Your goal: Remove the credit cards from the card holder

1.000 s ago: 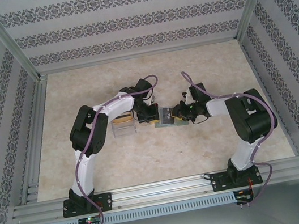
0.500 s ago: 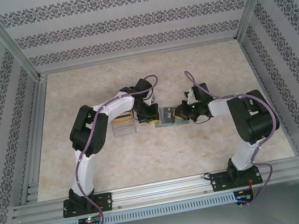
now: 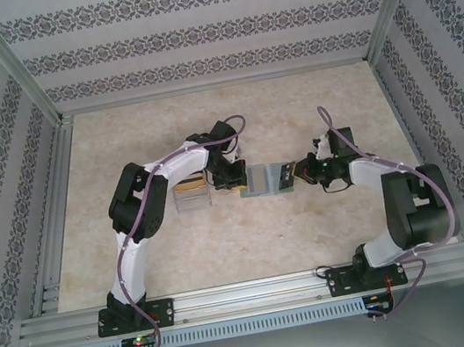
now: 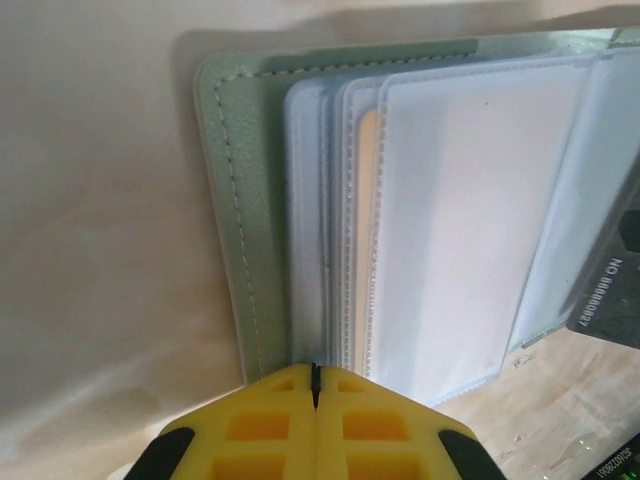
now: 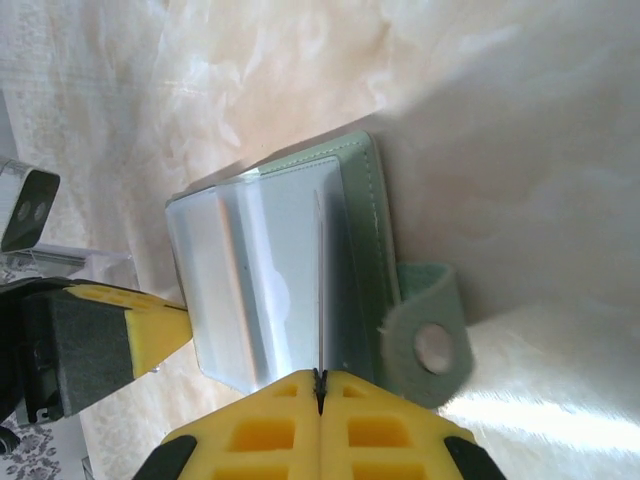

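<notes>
On the table [image 3: 226, 246] we find the card holder [image 3: 262, 180] lying open at mid-table: pale green, stitched, with clear sleeves [image 4: 450, 220] and a snap tab [image 5: 440, 300]. The left gripper [image 4: 315, 373] pinches its edge. The right gripper [image 5: 320, 378] is clamped on a dark credit card [image 4: 605, 290].

The card holder [image 4: 225, 200] is pale grey-green with lighter stitching. Its sleeves [image 4: 450, 220] are frosted white, and one shows an orange strip of credit card [image 4: 366, 170]. The left gripper [image 4: 314, 385] and right gripper [image 5: 320, 390] are yellow with black. The bench [image 3: 226, 246] is cream, marble-patterned.
</notes>
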You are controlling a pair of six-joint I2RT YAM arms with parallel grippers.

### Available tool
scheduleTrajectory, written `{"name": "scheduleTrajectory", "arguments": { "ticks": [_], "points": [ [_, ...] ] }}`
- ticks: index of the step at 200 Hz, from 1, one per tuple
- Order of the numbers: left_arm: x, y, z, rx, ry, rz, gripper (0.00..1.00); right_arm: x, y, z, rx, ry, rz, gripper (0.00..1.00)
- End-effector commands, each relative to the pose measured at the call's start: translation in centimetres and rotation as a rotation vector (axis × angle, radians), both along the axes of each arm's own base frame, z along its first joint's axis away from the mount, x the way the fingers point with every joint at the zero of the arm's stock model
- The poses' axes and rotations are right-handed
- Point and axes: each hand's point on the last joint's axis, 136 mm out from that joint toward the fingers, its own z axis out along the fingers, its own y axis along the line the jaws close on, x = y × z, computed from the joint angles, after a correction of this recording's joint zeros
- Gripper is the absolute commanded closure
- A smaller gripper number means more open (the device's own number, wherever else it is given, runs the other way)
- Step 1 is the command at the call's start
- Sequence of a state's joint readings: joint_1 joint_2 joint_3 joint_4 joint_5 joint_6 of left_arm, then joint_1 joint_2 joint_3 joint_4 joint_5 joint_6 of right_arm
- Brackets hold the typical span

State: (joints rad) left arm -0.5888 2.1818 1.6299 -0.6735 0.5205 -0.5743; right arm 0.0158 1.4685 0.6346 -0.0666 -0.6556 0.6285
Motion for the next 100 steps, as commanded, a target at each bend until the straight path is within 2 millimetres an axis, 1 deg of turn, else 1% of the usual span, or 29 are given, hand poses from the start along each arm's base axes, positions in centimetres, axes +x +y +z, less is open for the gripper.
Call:
{"name": "scheduleTrajectory", "arguments": {
  "ticks": [1, 18, 37, 50, 62, 64, 68, 73, 87, 100],
  "points": [
    [0.1, -0.3, 1.1, -0.016, -0.005, -0.027, 0.98, -1.1, -0.5, 1.3, -0.042, -0.018, 0.023, 1.0],
    [0.8, -0.7, 3.1, -0.051, -0.04, -0.024, 0.95, -0.9, -0.5, 3.2, -0.054, -0.061, 0.025, 1.0],
    [1.7, -0.7, 6.0, -0.082, -0.103, -0.009, 0.84, -0.6, -0.5, 5.5, -0.078, -0.113, 0.029, 1.0],
    [2.5, -0.3, 8.3, -0.094, -0.156, 0.012, 0.75, -0.5, -0.2, 7.0, -0.115, -0.146, 0.046, 1.0],
    [3.2, 0.6, 10.1, -0.097, -0.202, 0.045, 0.71, -0.1, 0.6, 8.4, -0.147, -0.184, 0.078, 1.0],
    [3.3, 0.8, 10.5, -0.097, -0.211, 0.052, 0.69, -0.2, 0.7, 8.4, -0.152, -0.182, 0.083, 1.0],
    [3.6, 1.2, 11.1, -0.095, -0.228, 0.067, 0.66, 0.0, 1.1, 9.0, -0.161, -0.198, 0.095, 1.0],
    [3.8, 1.8, 11.7, -0.089, -0.247, 0.085, 0.6, 0.1, 1.7, 9.5, -0.17, -0.21, 0.115, 1.0],
    [4.4, 3.8, 13.8, -0.07, -0.312, 0.142, 0.4, 0.5, 3.3, 10.6, -0.211, -0.239, 0.171, 1.0],
    [4.7, 6.0, 15.4, -0.044, -0.367, 0.201, 0.21, 0.8, 5.0, 11.6, -0.261, -0.273, 0.233, 1.0]
  ]
}}
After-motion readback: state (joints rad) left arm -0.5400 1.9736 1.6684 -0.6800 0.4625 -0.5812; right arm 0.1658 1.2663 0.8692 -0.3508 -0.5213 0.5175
